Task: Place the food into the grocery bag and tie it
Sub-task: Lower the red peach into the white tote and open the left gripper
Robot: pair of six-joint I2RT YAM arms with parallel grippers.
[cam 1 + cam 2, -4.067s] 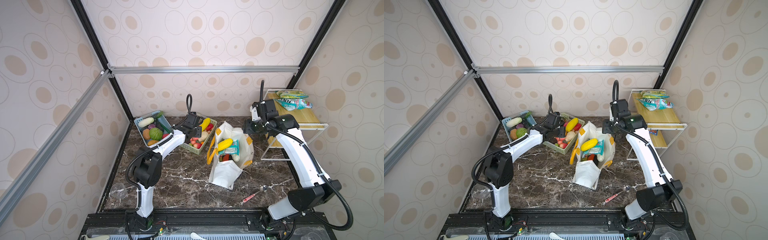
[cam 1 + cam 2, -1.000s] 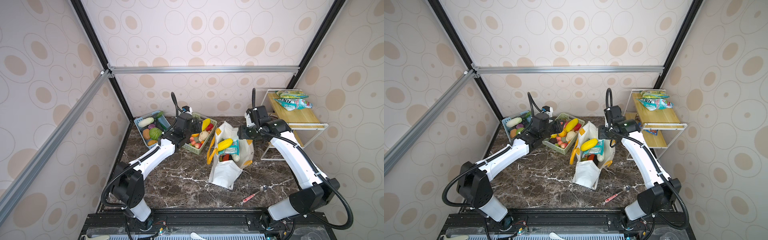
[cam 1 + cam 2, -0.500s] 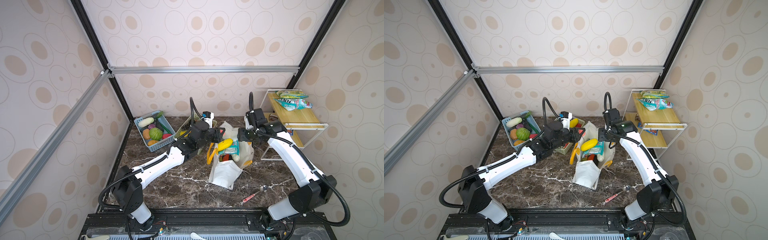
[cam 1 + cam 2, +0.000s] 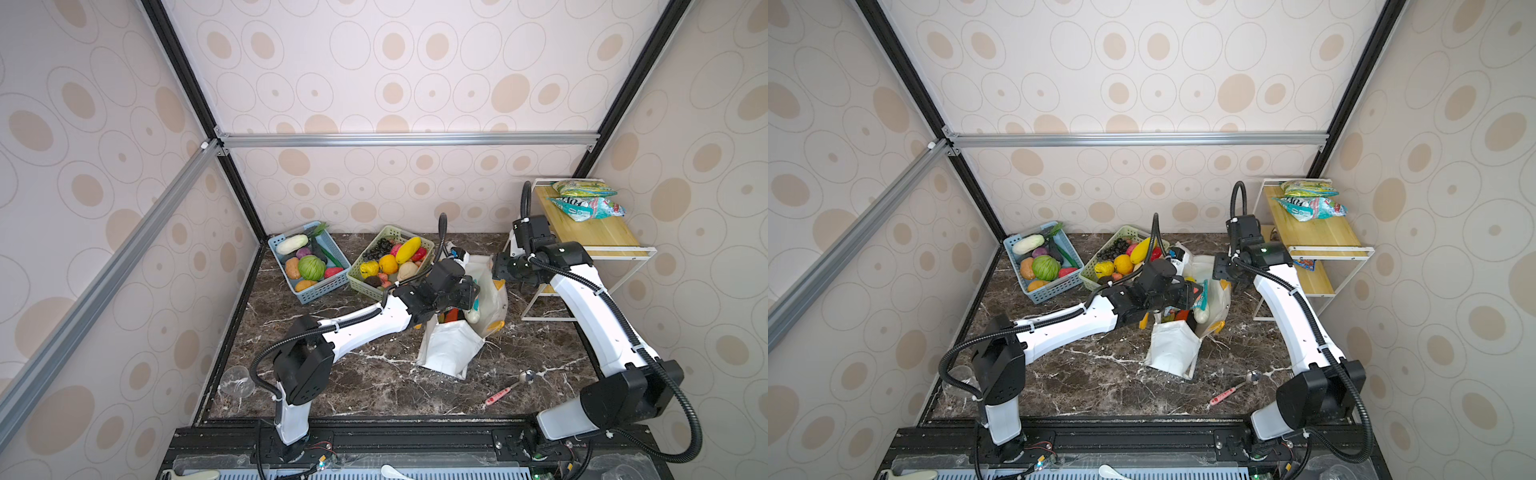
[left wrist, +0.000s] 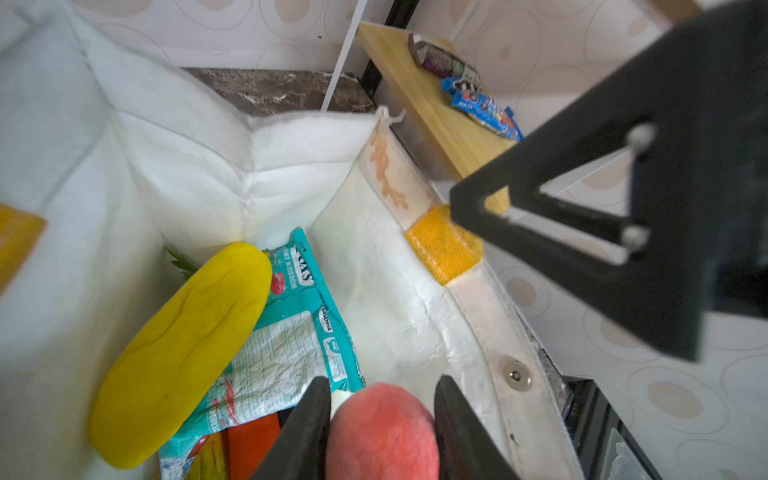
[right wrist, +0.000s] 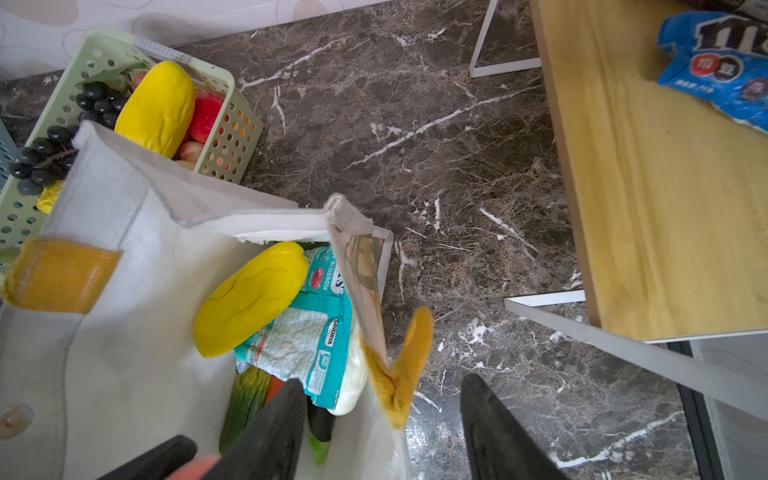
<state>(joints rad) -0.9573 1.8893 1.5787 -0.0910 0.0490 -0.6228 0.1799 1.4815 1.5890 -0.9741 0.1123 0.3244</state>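
While the left gripper [image 5: 384, 380] hangs over the open mouth of the grocery bag [image 4: 451, 353] (just right of centre in both top views), its jaws are clamped on a pink-red fruit [image 5: 382, 432], the thing nearest the left wrist camera. Beneath the fruit lie a yellow piece [image 5: 183, 349] and a teal snack packet [image 5: 291, 340], both inside the bag, with orange and green pieces partly hidden under them. Free room shows beside the packet, against the white wall that carries the snap button [image 5: 515, 376]. A good release probably lowers the fruit toward that gap before the jaws part, so that it settles rather than rolls off the yellow piece. Farther on, the right gripper [image 6: 382, 379] stands with jaws apart, astride the bag's rim by a yellow-orange handle [image 6: 409, 353], gripping nothing. Closing there would likely steady the mouth. To the left of the bag in a top view, the green basket [image 4: 365, 286] and the blue basket [image 4: 320, 291] hold more produce — so packing, not tying, appears to be the step in hand.
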